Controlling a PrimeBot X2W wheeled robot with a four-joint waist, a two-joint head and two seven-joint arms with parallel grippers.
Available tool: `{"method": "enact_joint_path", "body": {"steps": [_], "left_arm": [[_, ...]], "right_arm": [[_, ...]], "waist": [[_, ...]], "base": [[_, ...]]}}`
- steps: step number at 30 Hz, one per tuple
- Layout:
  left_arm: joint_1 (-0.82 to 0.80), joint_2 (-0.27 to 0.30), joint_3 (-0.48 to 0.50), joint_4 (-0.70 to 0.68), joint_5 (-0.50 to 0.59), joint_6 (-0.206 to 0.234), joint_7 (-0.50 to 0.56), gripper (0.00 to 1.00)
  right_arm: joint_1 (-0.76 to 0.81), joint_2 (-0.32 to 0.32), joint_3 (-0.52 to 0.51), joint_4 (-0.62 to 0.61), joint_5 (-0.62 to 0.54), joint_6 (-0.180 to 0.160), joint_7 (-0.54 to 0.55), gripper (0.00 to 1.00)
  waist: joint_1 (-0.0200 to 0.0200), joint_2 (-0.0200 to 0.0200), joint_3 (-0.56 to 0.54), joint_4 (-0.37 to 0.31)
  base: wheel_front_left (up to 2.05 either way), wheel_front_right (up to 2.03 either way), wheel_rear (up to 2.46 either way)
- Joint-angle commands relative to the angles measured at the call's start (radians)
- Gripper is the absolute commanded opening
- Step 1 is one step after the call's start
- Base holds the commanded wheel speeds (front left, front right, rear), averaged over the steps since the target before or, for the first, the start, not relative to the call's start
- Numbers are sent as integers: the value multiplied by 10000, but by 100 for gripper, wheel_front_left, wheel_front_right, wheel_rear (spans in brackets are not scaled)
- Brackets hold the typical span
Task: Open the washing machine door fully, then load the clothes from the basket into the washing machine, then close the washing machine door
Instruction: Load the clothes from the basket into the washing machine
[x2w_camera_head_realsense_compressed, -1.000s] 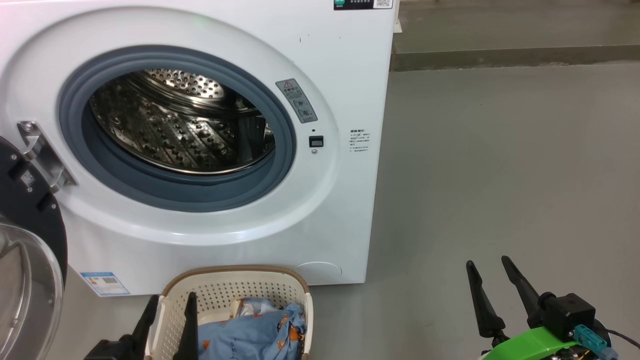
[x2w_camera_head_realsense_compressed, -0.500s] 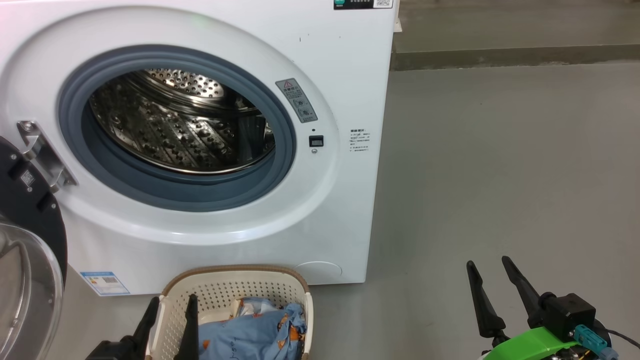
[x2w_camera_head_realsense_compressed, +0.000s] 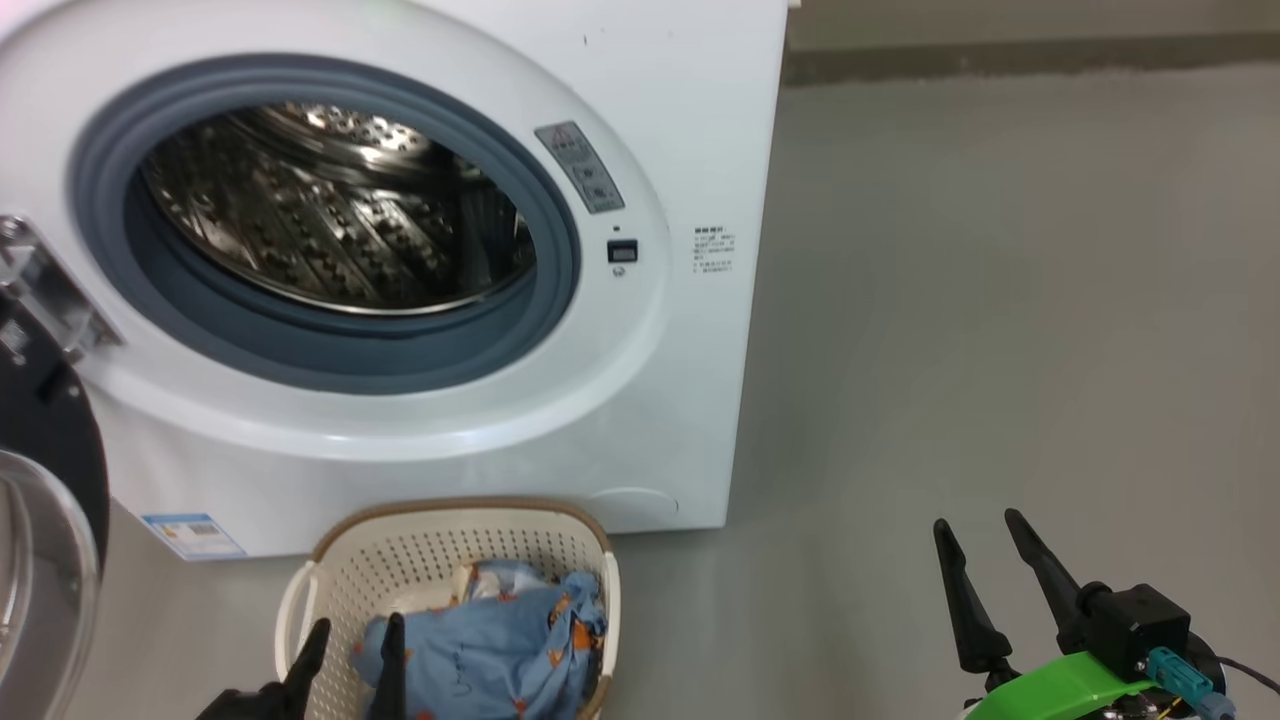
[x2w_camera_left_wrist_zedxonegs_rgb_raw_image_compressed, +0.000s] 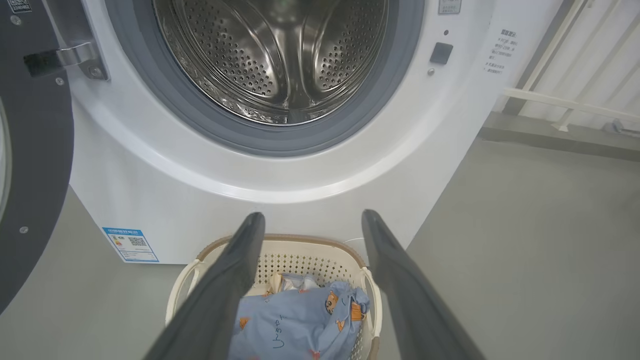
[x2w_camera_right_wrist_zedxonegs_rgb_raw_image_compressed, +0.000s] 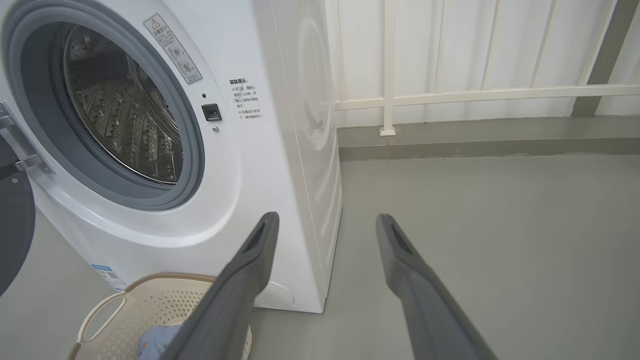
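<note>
I'm looking at the washing machine (x2w_camera_head_realsense_compressed: 700, 120) with its door (x2w_camera_head_realsense_compressed: 50, 440) standing wide open on the left, black rim and clear bowl window turned away from the opening. Inside the grey-blue rubber ring (x2w_camera_head_realsense_compressed: 330, 365), the drum (x2w_camera_head_realsense_compressed: 330, 210) is showing bare perforated steel all round.

The basket (x2w_camera_head_realsense_compressed: 450, 512) is sitting on the floor (x2w_camera_head_realsense_compressed: 1000, 300) just in front of the machine, below the opening and to the right of the small blue label sticker (x2w_camera_head_realsense_compressed: 190, 535). The clothes (x2w_camera_head_realsense_compressed: 500, 640) are lying heaped inside it: a light blue piece with small orange prints is taking up most of the space, and a cream-white scrap is peeking out behind it, on the machine's side.

My left claw (x2w_camera_head_realsense_compressed: 357, 625) is hovering over the near left part of the basket with its fingers spread, pinching nothing. From the left wrist camera I'm seeing the blue fabric between the two fingers, but I cannot tell whether the tips are touching it. My right claw (x2w_camera_head_realsense_compressed: 975, 522) is hanging well off to the right over the floor, fingers spread too, with nothing between them.
</note>
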Motion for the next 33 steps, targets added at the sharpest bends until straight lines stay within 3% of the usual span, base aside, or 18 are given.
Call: {"method": "enact_joint_path", "body": {"steps": [1,14,25,33], "left_arm": [[-616,86,217,98,-7,-15,-65,100],[-2628,194,-159,2751,101,-15,-65,100],[-4788,980,-579,5506,-310,-15,-65,100],[-6237,1529,-1398,7829,-1105,-15,190,100]], "right_arm": [[-401,-33,201,-295,-155,29,-122,100],[-1143,-106,45,-687,-563,29,-122,100],[-1773,-97,-24,-1105,-645,29,-122,100],[-2016,-62,27,-1285,-647,29,-122,100]], "waist": [[0,0,648,-170],[0,0,3282,-952],[0,0,5259,-1928],[0,0,6298,-2504]], "base": [[0,0,0],[0,0,0],[0,0,0],[0,0,0]]}}
